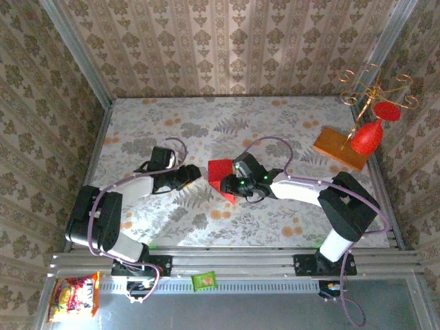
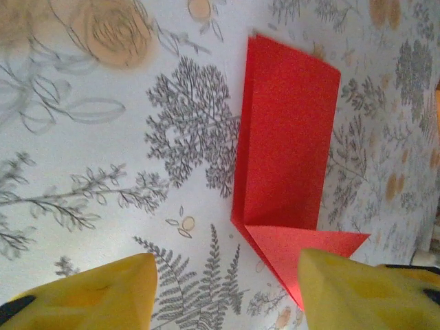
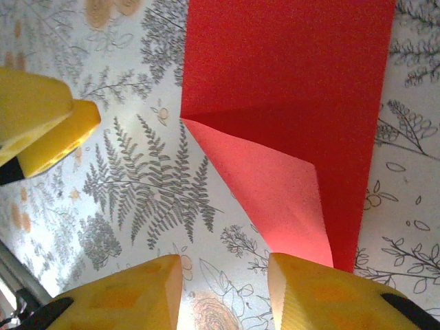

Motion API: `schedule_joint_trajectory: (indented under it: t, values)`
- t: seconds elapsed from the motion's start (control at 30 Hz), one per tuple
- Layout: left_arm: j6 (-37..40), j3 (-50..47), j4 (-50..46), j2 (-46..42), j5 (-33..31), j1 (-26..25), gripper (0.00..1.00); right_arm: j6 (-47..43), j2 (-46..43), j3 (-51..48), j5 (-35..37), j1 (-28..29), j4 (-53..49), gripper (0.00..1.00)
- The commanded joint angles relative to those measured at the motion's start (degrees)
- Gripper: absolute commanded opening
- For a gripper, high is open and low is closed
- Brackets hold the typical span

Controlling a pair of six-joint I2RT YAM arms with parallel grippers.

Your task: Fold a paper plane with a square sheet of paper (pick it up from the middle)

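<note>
The square sheet of paper (image 1: pixel 220 173) lies on the floral table between my two grippers. It is bright red, folded into a long rectangle (image 2: pixel 289 130) with one corner turned down as a triangular flap (image 3: pixel 275 199). My left gripper (image 1: pixel 198 172) sits just left of it. Seen from the left wrist, this gripper (image 2: pixel 227 295) is open, with the flap's tip beside its right finger (image 2: pixel 364 289). My right gripper (image 1: pixel 231 183) hovers over the paper's near end. From the right wrist, this gripper (image 3: pixel 223 295) is open over bare table, and the flap ends at its right finger (image 3: pixel 330 295).
An orange-brown wooden board (image 1: pixel 337 150) at the back right carries a red goblet ornament (image 1: pixel 366 137) on a gold wire stand (image 1: pixel 375 86). Patterned walls close the table on three sides. A snack packet (image 1: pixel 72 295) and a green packet (image 1: pixel 203 280) lie below the front rail.
</note>
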Motion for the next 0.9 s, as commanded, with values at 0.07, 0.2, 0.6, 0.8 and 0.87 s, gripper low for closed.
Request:
schedule_joint_trajectory:
  t: [0.07, 0.2, 0.6, 0.8, 0.87]
  values:
    - [-0.57, -0.24, 5.3, 0.99, 6.08, -2.3, 0.62, 3.7, 0.79, -0.71, 3.27, -0.23, 1.39, 0.4]
    - [-0.28, 0.69, 6.4, 3.97, 9.39, -3.27, 0.67, 3.63, 0.18, -1.08, 4.28, -0.97, 0.69, 0.36]
    - [-0.12, 4.1, 8.0, 10.42, 13.63, -4.2, 0.57, 2.23, 2.12, 0.16, 4.48, -2.68, -2.04, 0.21]
    - [0.56, 6.08, 7.76, 13.16, 14.9, -3.61, 0.54, 2.03, 2.67, 0.33, 4.65, -3.23, -2.5, 0.18]
    - [0.51, 6.42, 7.74, 14.1, 15.03, -3.42, 0.53, 2.07, 2.77, 0.25, 4.65, -3.3, -2.59, 0.17]
